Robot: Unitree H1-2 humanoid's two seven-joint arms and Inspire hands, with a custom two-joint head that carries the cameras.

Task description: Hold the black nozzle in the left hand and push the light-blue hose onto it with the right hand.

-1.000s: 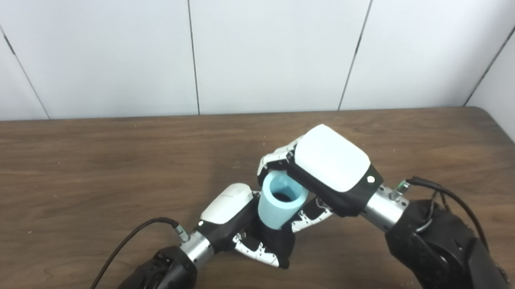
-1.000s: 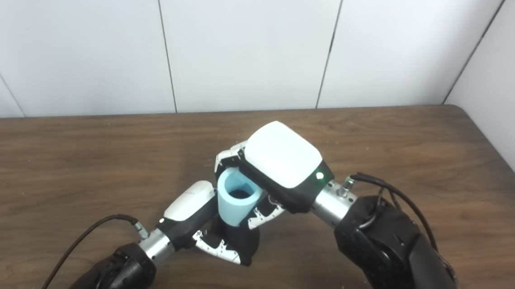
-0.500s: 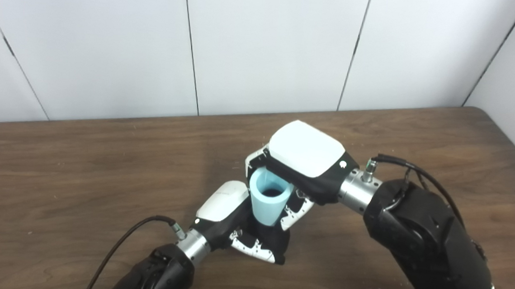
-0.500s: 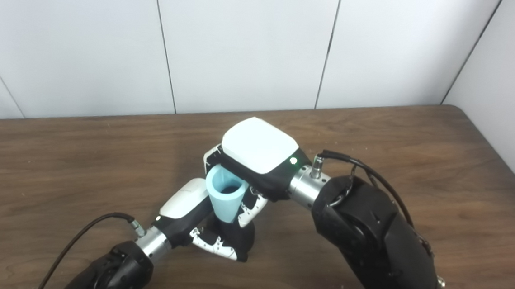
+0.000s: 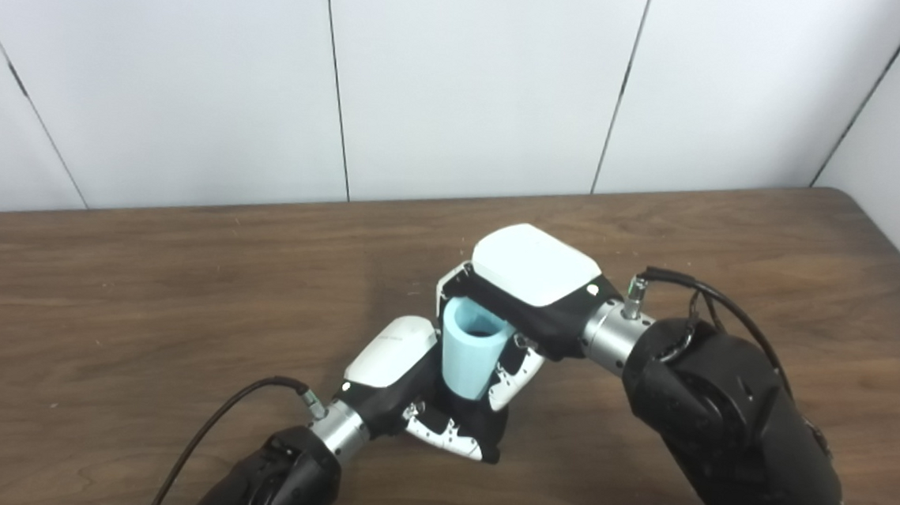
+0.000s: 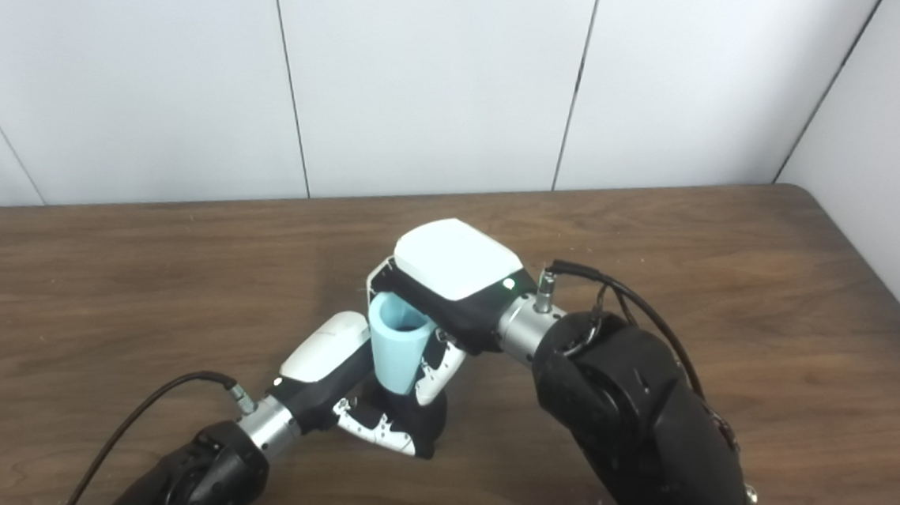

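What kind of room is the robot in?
Probably a lab or test room, not a home. There is a plain dark wooden table, bare white panel walls, and nothing else around. The left hand and right hand work on a light-blue hose.

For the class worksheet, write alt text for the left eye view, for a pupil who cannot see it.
The right robot hand grips a light-blue hose, open end up, and holds it over the black nozzle, which is clasped low in the left robot hand. Both meet above a brown wooden table before white wall panels.
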